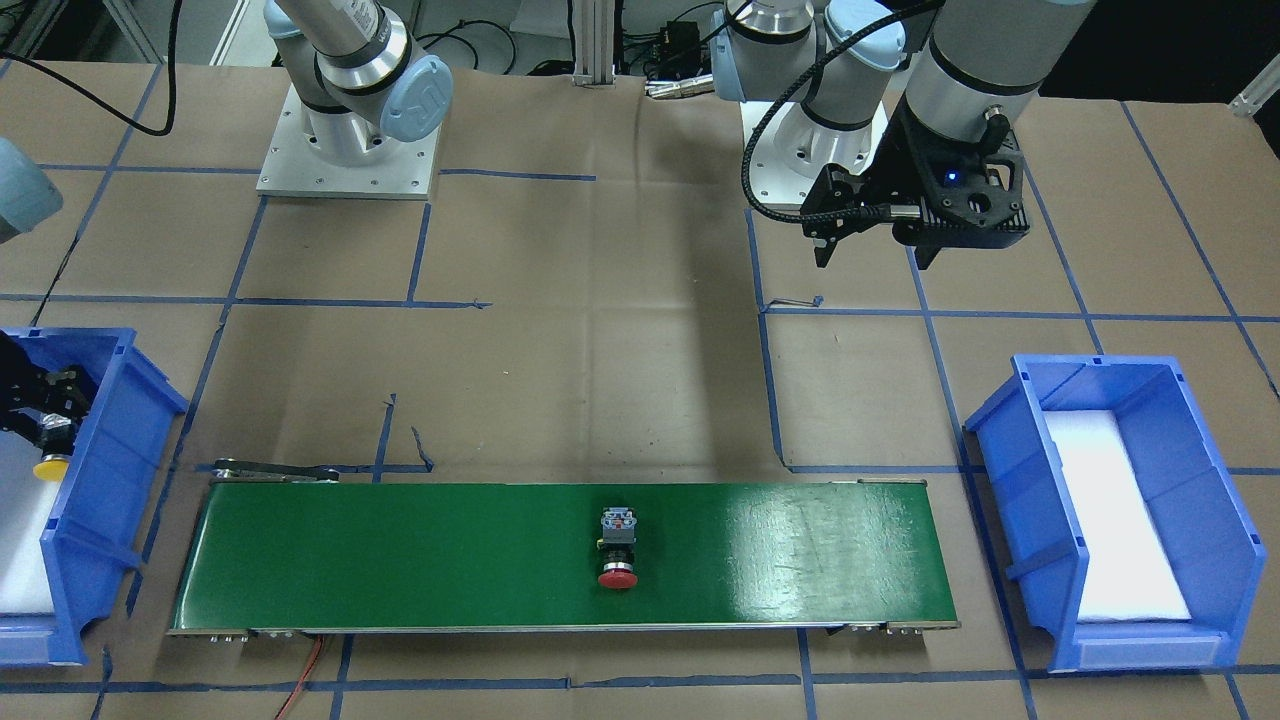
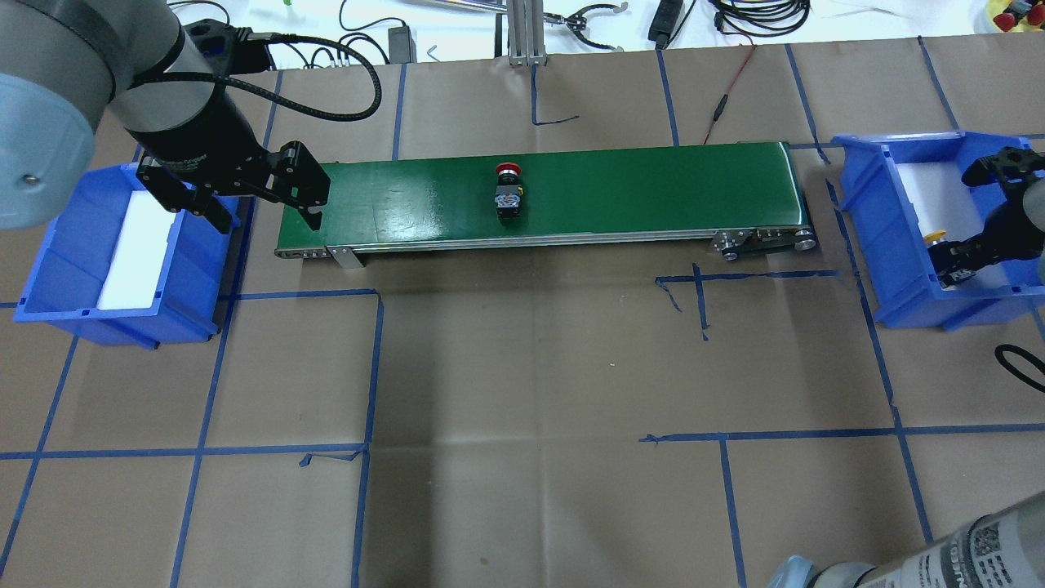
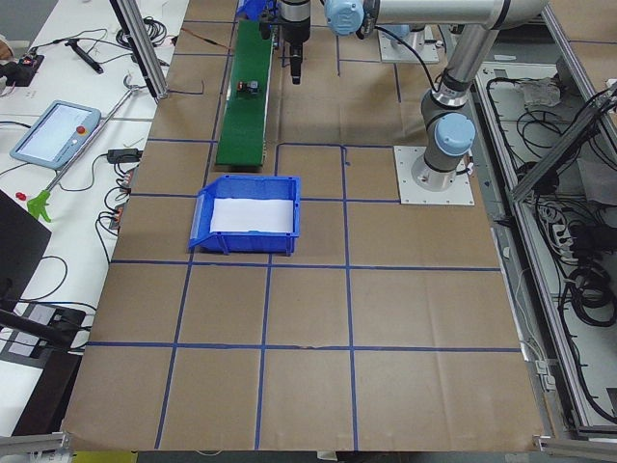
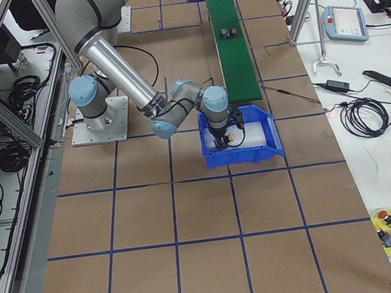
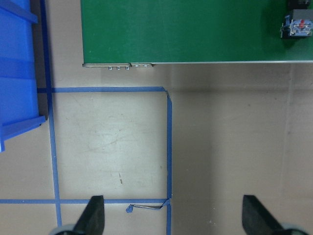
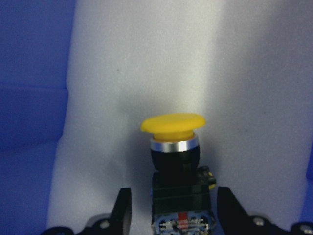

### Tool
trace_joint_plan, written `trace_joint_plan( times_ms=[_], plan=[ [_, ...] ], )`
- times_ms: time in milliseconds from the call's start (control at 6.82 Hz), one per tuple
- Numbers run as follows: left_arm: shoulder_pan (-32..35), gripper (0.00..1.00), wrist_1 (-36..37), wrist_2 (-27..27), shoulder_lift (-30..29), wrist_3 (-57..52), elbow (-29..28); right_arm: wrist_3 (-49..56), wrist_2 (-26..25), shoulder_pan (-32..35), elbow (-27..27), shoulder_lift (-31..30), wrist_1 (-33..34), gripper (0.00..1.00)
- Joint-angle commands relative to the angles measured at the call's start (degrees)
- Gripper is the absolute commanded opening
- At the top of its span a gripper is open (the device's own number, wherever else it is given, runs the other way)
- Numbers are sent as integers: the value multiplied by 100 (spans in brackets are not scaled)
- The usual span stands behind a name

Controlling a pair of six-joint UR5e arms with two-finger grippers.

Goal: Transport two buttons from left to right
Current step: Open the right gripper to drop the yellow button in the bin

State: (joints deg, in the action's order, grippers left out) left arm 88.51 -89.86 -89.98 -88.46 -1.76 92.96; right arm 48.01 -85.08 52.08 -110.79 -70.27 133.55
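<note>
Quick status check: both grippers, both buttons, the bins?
left gripper: open, empty, above the table near the belt end.
right gripper: open, fingers either side of the yellow button.
yellow button: in the right bin, unclamped.
red button: lying on its side, mid-belt.
left bin: foam pad only.

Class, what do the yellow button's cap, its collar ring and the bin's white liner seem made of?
Yellow cap: likely plastic, smooth, uniformly coloured, dull sheen. Collar ring: seemingly metal or plated plastic, bright silvery reflections. White liner: probably foam, matte, finely grained.
</note>
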Motion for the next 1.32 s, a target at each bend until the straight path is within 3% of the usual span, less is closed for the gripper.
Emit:
trace_joint_plan(
  times_ms=[0,440,586,880,1173],
  plan=[
    [0,100,-5,-11,13,0,2,-20,18,12,223,-65,-57,100],
    [0,100,4,6,22,0,-6,-46,61,91,671,-478,-83,100],
    [0,100,4,6,22,0,-6,-55,401,152,925,-531,-75,100],
    [0,100,4,15,22,0,-6,-273,475,476,1531,-567,-144,100],
    [0,100,12,7,22,0,-6,-1297,414,1169,2164,-628,-1544,100]
  ],
)
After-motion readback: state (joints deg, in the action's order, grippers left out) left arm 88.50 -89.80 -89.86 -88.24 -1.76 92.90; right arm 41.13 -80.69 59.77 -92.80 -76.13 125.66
